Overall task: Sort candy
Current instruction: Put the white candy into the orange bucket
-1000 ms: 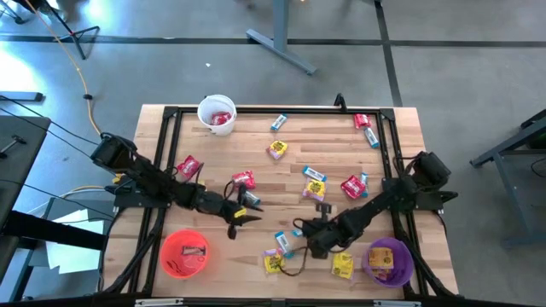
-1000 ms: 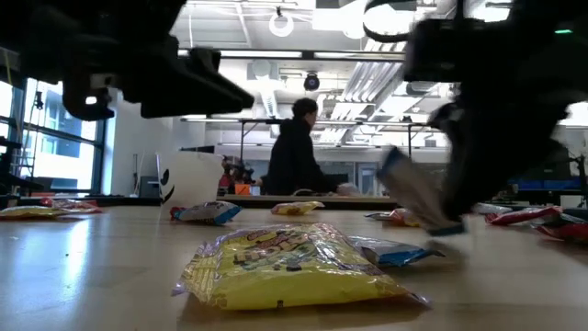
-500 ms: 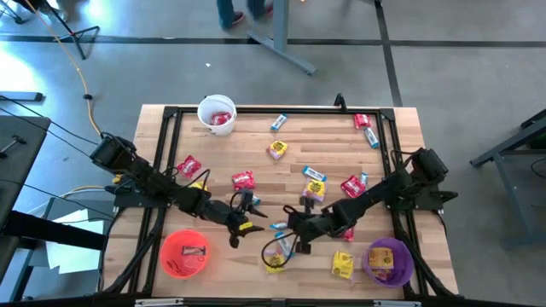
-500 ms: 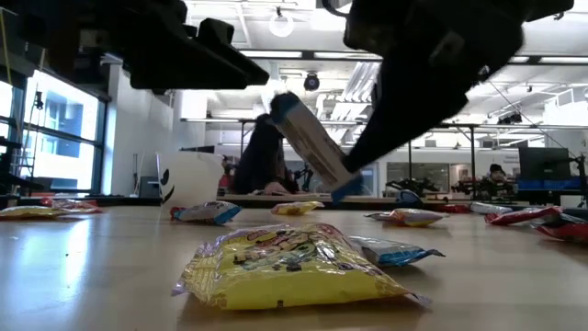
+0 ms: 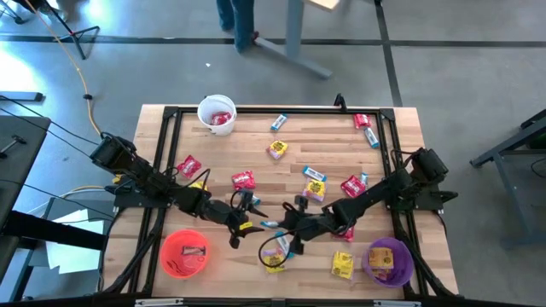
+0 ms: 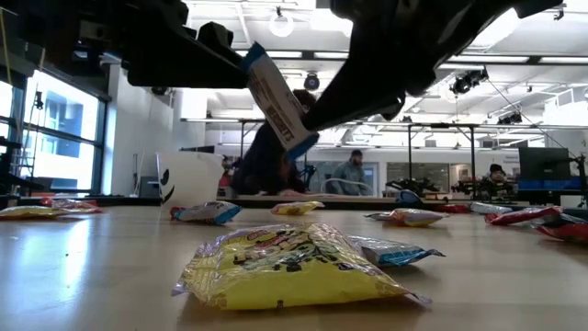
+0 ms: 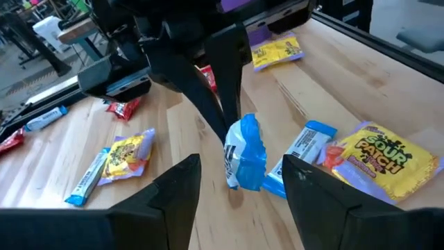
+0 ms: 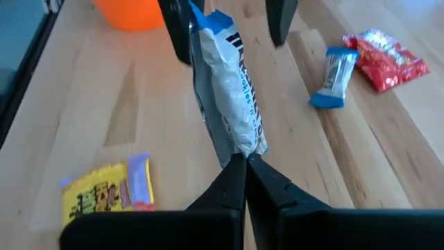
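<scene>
My right gripper (image 5: pixel 275 225) is shut on a slim blue-and-white candy bar (image 8: pixel 229 90) held above the middle of the table. My left gripper (image 5: pixel 247 215) faces it, open. Its two fingers (image 8: pixel 177 28) stand on either side of the bar's free end, and I see no touch. More candy lies loose on the wood: a yellow packet (image 6: pixel 285 267), another blue bar (image 7: pixel 305 149), red packets (image 5: pixel 243 179). An orange cup (image 5: pixel 184 253) stands near left, a purple cup (image 5: pixel 389 260) near right and a white cup (image 5: pixel 217 113) far left. My right gripper pinches one end of the blue-and-white bar (image 8: pixel 236 142) between its two fingers, which come from the table's right, slanting down. The bar is lifted clear of the table and tilted. Its free end (image 6: pixel 255 60) points up and toward my left gripper.
A black frame (image 5: pixel 281 109) runs round the wooden top. Candy is scattered over the middle and the far right, with a yellow packet (image 5: pixel 342 265) beside the purple cup. People stand in the room beyond the far edge.
My right gripper has carried the blue-and-white bar up and toward the table's left, to my left gripper, tipping it so that the free end rises. My left gripper has opened wider and stayed near its place.
</scene>
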